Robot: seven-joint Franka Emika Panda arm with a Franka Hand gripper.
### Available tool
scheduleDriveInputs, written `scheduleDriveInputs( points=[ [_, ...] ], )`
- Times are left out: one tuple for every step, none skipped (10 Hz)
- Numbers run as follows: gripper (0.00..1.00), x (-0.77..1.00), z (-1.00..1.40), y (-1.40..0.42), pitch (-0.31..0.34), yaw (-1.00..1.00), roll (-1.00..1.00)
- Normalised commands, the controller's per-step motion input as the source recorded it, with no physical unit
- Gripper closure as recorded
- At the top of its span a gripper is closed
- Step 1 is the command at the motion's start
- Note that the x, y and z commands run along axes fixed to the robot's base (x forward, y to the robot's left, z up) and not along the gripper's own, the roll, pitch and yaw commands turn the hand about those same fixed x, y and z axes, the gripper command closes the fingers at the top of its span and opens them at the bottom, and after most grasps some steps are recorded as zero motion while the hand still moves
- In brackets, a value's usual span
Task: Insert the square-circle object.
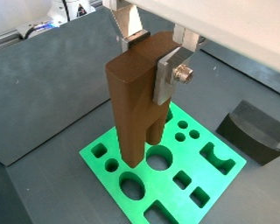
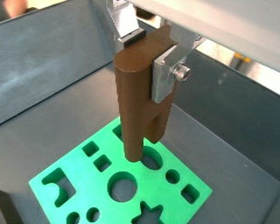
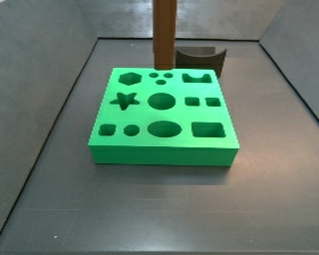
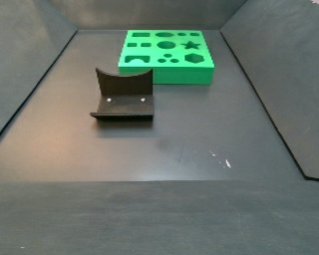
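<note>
My gripper [image 1: 150,59] is shut on the top end of the square-circle object [image 1: 136,105], a tall brown bar that hangs upright with its two prongs pointing down. In both wrist views the prongs sit over the green board [image 1: 213,175], among its shaped holes; whether they touch it I cannot tell. The gripper [image 2: 149,57], the bar [image 2: 139,105] and the board [image 2: 73,179] show there too. In a side view only the bar [image 3: 163,35] shows, at the far edge of the board [image 3: 162,125], and the gripper is out of frame. The bar is not in the side view holding the board [image 4: 169,60].
The fixture [image 4: 123,98], dark grey with a curved notch in its upright, stands on the dark floor apart from the board. It also shows beside the board in a wrist view [image 1: 255,131] and behind it in a side view [image 3: 199,58]. Grey walls ring the floor.
</note>
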Motion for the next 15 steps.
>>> scheduleDriveInputs(
  points=[
    [1.00,-0.22,-0.36,-0.15,0.000,-0.73,-0.01],
    [1.00,-0.28,-0.44,-0.17,-0.001,-0.69,-0.04],
    [1.00,-0.51,-0.53,-0.21,-0.031,-0.48,-0.12],
    [1.00,-0.73,-0.49,-0.21,-0.029,-0.24,-0.19],
    [1.00,-0.63,-0.49,-0.15,0.000,-0.02,-0.21],
    [1.00,-0.60,-0.45,-0.15,-0.039,-0.15,-0.16],
    [1.00,-0.36,-0.35,-0.09,-0.049,-0.69,-0.06],
    [1.00,0.00,-0.31,0.00,-0.049,-1.00,-0.01],
    [1.00,0.00,-0.31,0.00,-0.049,-1.00,-0.01],
    [1.00,0.00,-0.27,0.00,-0.066,-1.00,-0.04],
    [1.00,0.00,-0.18,0.00,-0.081,-1.00,-0.08],
    [1.00,0.14,-0.08,0.00,-0.064,-0.91,-0.13],
    [1.00,0.31,-0.01,0.00,0.000,-0.80,-0.15],
    [1.00,0.41,-0.03,0.00,0.000,-0.71,-0.15],
    [1.00,0.33,-0.09,0.00,0.000,-0.77,-0.12]
  ],
)
